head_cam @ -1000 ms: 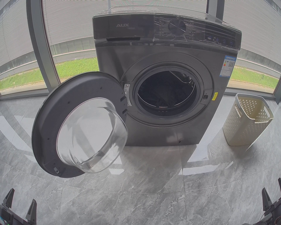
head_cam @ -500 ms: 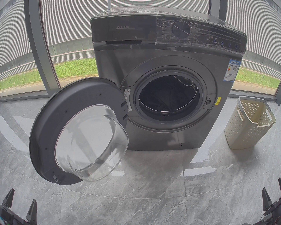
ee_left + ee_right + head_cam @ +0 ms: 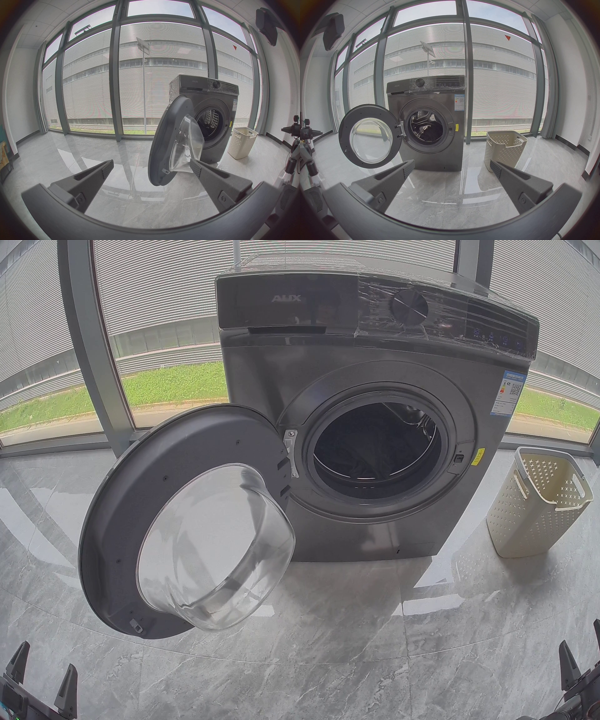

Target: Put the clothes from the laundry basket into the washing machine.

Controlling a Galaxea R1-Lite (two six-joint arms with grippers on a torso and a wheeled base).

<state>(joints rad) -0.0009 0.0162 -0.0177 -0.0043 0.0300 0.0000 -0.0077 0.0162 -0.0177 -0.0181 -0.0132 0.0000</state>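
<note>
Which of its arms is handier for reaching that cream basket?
Right. The cream perforated plastic laundry basket stands on the open right gripper's side; the grey round door hangs before the left gripper.

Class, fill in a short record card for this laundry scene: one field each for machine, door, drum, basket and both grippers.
Washing machine: grey front-loader standing on the floor
Door: swung wide open toward the robot's left
Drum: dark inside, contents unclear
Laundry basket: cream, upright, on the robot's right of the machine, not touching it
Left gripper: open, empty
Right gripper: open, empty
</note>
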